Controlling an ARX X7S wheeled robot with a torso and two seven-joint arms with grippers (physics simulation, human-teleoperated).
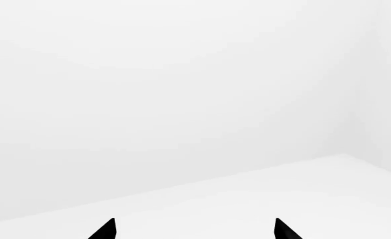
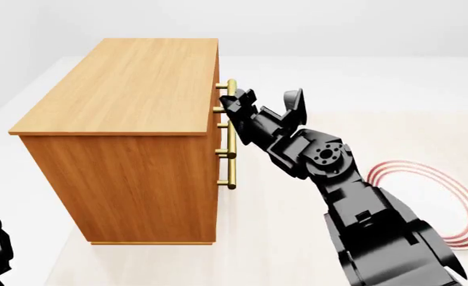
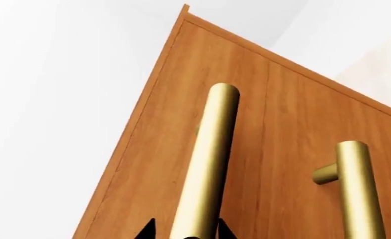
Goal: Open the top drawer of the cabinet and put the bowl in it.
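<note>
Right wrist view: right gripper jaws straddle the top drawer handle, unclosed; rigid, slick brass, grip mid-bar.

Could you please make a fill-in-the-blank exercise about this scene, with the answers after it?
1. The right gripper has its fingertips on both sides of a brass ____ of the cabinet.
2. All the drawers of the cabinet are ____.
3. The plate on the floor at the robot's right has ____ rings.
4. The left gripper is open and holds ____.

Missing words: handle; closed; red; nothing
</note>
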